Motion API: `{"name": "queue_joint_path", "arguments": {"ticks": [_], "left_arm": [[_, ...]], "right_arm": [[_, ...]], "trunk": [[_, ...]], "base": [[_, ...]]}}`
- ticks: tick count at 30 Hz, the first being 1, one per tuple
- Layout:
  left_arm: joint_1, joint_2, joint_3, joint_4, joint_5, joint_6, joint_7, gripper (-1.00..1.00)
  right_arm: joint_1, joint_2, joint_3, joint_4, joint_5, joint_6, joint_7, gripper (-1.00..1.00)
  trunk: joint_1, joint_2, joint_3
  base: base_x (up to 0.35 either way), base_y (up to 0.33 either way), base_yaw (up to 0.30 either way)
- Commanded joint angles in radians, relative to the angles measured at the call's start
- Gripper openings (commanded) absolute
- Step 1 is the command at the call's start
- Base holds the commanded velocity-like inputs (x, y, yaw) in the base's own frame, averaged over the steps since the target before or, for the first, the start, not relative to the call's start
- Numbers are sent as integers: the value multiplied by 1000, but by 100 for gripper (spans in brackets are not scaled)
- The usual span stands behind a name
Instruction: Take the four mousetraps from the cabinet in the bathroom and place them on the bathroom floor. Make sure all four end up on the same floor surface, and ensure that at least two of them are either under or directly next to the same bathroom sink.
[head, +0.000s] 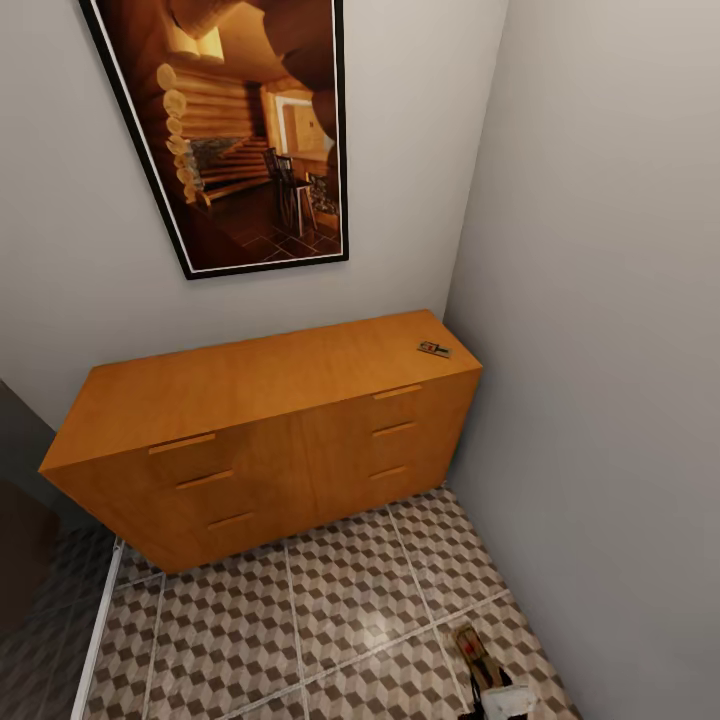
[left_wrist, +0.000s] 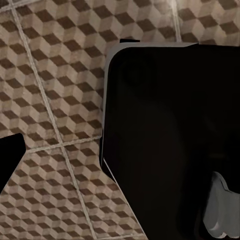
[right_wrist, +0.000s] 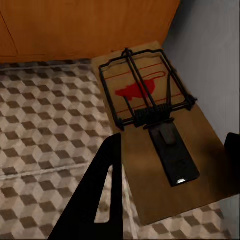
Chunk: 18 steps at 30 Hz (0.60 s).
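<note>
Your right gripper (right_wrist: 165, 165) fingers pinch a mousetrap (right_wrist: 150, 125) above the floor (head: 330, 610), close to the side wall (head: 600, 400). Another mousetrap (head: 434, 348) lies on the cabinet (head: 260, 420) under a framed picture (head: 240, 130). I cannot tell how your left fingers stand.

No words or numbers can be read — the mousetrap (right_wrist: 150, 125) bears only a red mark.

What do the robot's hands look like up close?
The right gripper has flat black fingers, and one has a long triangle hole cut through it. Near the left wrist there's a big, glossy black block with rounded corners and a pale grey edge, plus a small grey knob.
</note>
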Motion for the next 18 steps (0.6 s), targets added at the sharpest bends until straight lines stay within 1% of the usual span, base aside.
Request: {"name": "queue_joint_path", "arguments": {"ticks": [1, 2, 3, 4, 5, 6, 8, 10, 16, 17, 18], "left_arm": [[-1, -1, -8, 4, 4, -7, 3, 100], [-1, -1, -8, 4, 4, -7, 3, 100], [-1, -1, -8, 4, 4, -8, 3, 100], [-1, -1, -8, 4, 4, -8, 3, 100], [-1, -1, -8, 4, 4, -8, 3, 100], [-1, -1, -8, 4, 4, -9, 3, 100], [-1, 0, -8, 4, 4, -10, 3, 100], [-1, 0, -8, 4, 4, -10, 3, 100], [-1, 0, -8, 4, 4, -10, 3, 100], [-1, -1, -8, 3, 4, -10, 3, 100], [-1, 0, -8, 3, 4, -10, 3, 100]], "right_arm": [[1, 8, 9, 1, 3, -7, -54, -100], [4, 21, 9, 0, 2, -16, -133, -100], [5, 27, 8, 0, 2, -20, -170, -100], [6, 40, 8, -1, 1, -25, -237, -100], [7, 48, 8, -1, 1, -27, -264, -100], [7, 62, 8, -2, 2, -31, -304, -100], [8, 84, 8, -4, 4, -34, -351, -100], [9, 96, 7, -7, 5, -35, -366, -100], [9, 103, 8, -10, 10, -38, -363, -100], [9, 103, 11, -10, 13, -38, -345, -100], [9, 104, 17, -10, 23, -41, -306, -100]], "trunk": [[1, -2, -2], [1, -2, -2], [1, -2, -2], [1, -2, -2], [1, -2, -2], [1, -2, -2], [1, -2, -2], [1, -2, -2], [1, -2, -2], [1, -2, -2], [1, -2, -2]], "base": [[0, 0, 0], [0, 0, 0], [0, 0, 0], [0, 0, 0], [0, 0, 0], [0, 0, 0], [0, 0, 0], [0, 0, 0], [0, 0, 0], [0, 0, 0], [0, 0, 0]]}}
